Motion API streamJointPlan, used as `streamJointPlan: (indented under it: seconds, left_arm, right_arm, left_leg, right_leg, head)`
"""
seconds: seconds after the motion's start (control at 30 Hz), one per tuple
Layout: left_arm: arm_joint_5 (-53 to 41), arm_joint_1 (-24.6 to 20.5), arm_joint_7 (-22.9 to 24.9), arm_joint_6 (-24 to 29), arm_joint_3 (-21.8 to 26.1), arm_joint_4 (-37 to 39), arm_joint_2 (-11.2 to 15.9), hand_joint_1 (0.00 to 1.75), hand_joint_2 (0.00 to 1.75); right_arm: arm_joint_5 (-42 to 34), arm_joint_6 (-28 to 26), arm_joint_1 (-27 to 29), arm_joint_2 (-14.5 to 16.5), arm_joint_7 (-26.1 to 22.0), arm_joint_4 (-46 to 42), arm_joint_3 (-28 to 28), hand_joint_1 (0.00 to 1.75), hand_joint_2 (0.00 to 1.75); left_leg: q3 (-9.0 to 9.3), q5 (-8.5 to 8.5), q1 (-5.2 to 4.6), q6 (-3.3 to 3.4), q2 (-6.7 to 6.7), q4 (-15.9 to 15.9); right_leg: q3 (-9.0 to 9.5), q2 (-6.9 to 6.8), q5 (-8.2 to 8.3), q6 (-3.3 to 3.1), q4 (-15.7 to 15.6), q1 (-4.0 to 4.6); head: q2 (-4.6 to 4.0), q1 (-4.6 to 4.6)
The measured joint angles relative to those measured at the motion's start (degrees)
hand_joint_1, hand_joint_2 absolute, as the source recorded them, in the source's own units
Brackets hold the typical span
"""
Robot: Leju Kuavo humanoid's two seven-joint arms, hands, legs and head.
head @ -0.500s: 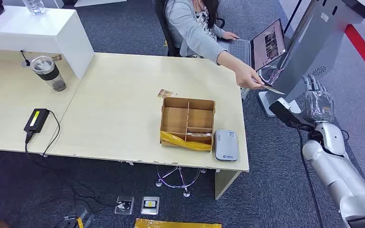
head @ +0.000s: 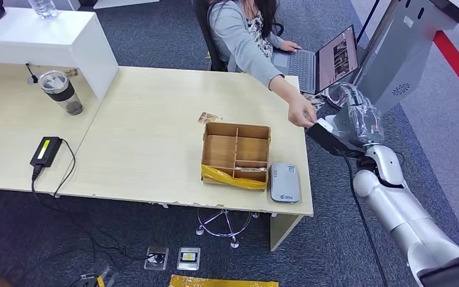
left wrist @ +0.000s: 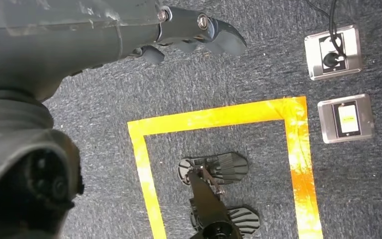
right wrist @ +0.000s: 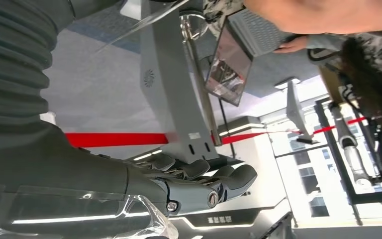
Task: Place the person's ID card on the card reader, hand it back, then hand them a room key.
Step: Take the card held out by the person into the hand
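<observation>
ID card hidden between person's hand [head: 302,112] and right hand [head: 358,119].

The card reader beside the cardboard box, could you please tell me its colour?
The card reader is light grey, shown best in the head view.

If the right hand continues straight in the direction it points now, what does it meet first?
Most likely the laptop, which is ahead of the fingertips. Depth is unclear.
</observation>
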Motion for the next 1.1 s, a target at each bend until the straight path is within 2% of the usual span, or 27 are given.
streamJointPlan:
  seconds: [0.07, 0.1, 0.2, 0.23, 0.53, 0.87, 1.1]
  left_arm:
    - [-0.02, 0.12, 0.0, 0.02, 0.0, 0.0, -0.03, 0.0, 0.0]
    - [-0.04, 0.16, 0.0, 0.03, 0.0, 0.0, -0.04, 0.0, 0.0]
    - [-0.15, 0.17, 0.0, 0.05, 0.0, 0.0, -0.04, 0.0, 0.0]
    - [-0.18, 0.17, 0.0, 0.05, 0.0, 0.0, -0.05, 0.0, 0.0]
    - [-0.31, 0.22, 0.0, 0.14, 0.0, 0.0, -0.17, 0.0, 0.0]
    - [-0.79, 0.42, -0.02, 0.58, 0.0, 0.0, -0.19, 0.0, 0.0]
    - [-1.15, 0.44, -0.02, 0.61, 0.01, 0.0, -0.17, 0.0, 0.0]
  right_arm:
    - [-0.19, 0.76, 0.01, 0.28, 0.19, -1.29, 0.31, 0.0, 1.75]
    - [-0.26, 1.09, 0.02, 0.38, 0.33, -1.9, 0.46, 0.25, 1.75]
    - [-0.31, 1.75, 0.1, 0.6, 0.77, -3.43, 0.93, 1.56, 1.75]
    - [-0.33, 1.91, 0.17, 0.65, 0.89, -3.89, 1.05, 1.75, 1.75]
    - [-1.54, 2.83, 0.72, 0.76, 1.02, -6.88, 1.55, 1.75, 1.75]
    - [-2.71, 0.56, 0.82, 0.75, 0.2, -7.74, 1.7, 1.75, 1.75]
    - [-3.4, 0.94, 0.92, 0.51, 0.39, -7.99, 1.61, 1.75, 1.75]
  left_leg:
    - [0.0, 0.0, 0.0, 0.0, 0.0, 0.0]
    - [0.0, 0.0, 0.0, 0.0, 0.0, 0.0]
    - [0.0, 0.0, 0.0, 0.0, 0.01, 0.0]
    - [0.0, 0.0, 0.0, 0.0, 0.01, 0.0]
    - [0.01, 0.0, 0.0, 0.0, 0.01, 0.0]
    - [0.01, 0.0, 0.0, 0.0, 0.01, 0.01]
    - [0.02, 0.0, 0.0, 0.0, 0.03, 0.01]
  right_leg:
    - [-0.01, 0.0, 0.0, 0.0, 0.0, 0.0]
    - [-0.01, 0.01, 0.0, 0.0, 0.0, 0.0]
    - [-0.02, 0.02, 0.0, 0.0, 0.0, 0.0]
    - [-0.02, 0.02, 0.0, 0.0, 0.0, 0.0]
    - [-0.03, 0.03, 0.0, 0.0, 0.0, 0.0]
    - [-0.03, 0.03, 0.0, 0.0, 0.0, 0.0]
    - [-0.05, 0.08, 0.0, 0.0, -0.01, 0.0]
  head:
    - [0.0, 0.0]
    - [0.0, 0.0]
    - [0.0, 0.01]
    - [0.0, 0.01]
    - [0.0, 0.01]
    - [0.0, 0.01]
    - [0.0, 0.0]
